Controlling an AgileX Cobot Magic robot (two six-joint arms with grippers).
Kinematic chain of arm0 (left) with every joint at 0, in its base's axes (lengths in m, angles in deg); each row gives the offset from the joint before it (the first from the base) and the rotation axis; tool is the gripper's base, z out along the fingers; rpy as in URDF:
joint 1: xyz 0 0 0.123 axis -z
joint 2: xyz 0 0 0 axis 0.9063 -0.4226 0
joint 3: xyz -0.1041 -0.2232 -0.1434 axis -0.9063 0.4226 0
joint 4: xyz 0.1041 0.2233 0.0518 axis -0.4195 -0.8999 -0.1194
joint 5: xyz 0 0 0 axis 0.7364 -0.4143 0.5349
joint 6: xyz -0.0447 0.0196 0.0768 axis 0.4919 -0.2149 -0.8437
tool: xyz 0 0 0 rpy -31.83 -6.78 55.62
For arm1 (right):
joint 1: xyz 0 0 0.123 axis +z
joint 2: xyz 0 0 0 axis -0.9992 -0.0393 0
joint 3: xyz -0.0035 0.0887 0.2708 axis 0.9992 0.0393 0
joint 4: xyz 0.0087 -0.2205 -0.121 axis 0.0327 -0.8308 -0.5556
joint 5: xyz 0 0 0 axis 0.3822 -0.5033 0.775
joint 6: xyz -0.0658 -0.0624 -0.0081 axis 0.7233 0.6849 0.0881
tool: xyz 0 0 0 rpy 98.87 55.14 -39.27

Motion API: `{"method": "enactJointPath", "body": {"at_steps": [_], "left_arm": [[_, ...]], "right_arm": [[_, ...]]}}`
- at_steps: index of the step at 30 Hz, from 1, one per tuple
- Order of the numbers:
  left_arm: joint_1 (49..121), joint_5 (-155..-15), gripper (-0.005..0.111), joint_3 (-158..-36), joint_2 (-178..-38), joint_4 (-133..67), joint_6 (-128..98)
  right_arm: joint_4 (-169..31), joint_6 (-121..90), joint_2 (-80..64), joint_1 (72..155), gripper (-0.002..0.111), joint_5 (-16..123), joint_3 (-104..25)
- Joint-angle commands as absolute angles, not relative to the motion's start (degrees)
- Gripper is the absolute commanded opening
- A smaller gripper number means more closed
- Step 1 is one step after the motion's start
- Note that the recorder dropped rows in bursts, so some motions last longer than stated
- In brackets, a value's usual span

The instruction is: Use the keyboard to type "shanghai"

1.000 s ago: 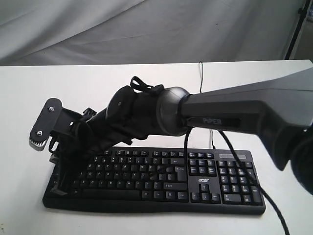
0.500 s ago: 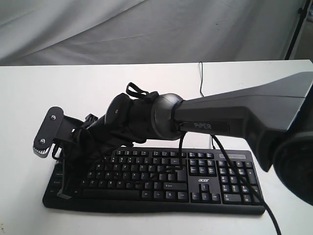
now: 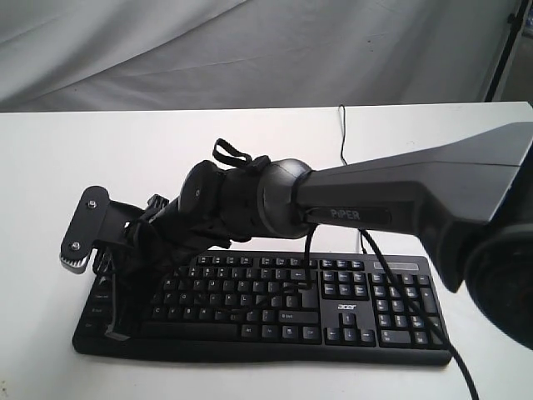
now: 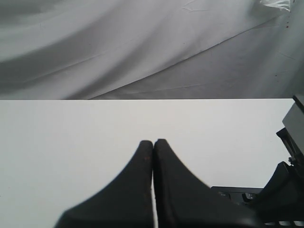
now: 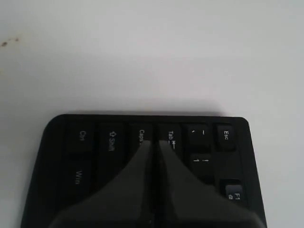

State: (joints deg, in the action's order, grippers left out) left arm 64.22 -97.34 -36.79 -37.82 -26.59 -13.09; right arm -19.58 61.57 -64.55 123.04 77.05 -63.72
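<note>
Black right arm point(image 3: 400, 192) is stretching across the keyboard point(image 3: 275, 304), wrist bending down at its left end. Its right gripper point(image 5: 154, 141) is pointing down, fingers pressed together, tips over the seam between the Caps key point(image 5: 141, 134) and Tab key point(image 5: 172, 135); contact unclear. Over bare white table point(image 4: 71, 142), the left gripper point(image 4: 153, 141) is hovering, fingers together, a keyboard corner beside them.

Black keyboard point(image 3: 333, 304) — flat on white table point(image 3: 125, 158).
</note>
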Motion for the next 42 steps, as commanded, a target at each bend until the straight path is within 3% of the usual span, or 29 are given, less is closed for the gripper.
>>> {"method": "enactJointPath", "body": {"at_steps": [1,42], "left_arm": [[64.4,-97.2,0.001,-36.8,-38.0,-26.4,-13.0],[64.4,-97.2,0.001,-36.8,-38.0,-26.4,-13.0]], "right_arm": [[-20.3,61.4,-64.4,123.2,0.000,77.7,-64.1],[-22.0,61.4,-65.6,123.2,0.000,78.6,-64.1]]}}
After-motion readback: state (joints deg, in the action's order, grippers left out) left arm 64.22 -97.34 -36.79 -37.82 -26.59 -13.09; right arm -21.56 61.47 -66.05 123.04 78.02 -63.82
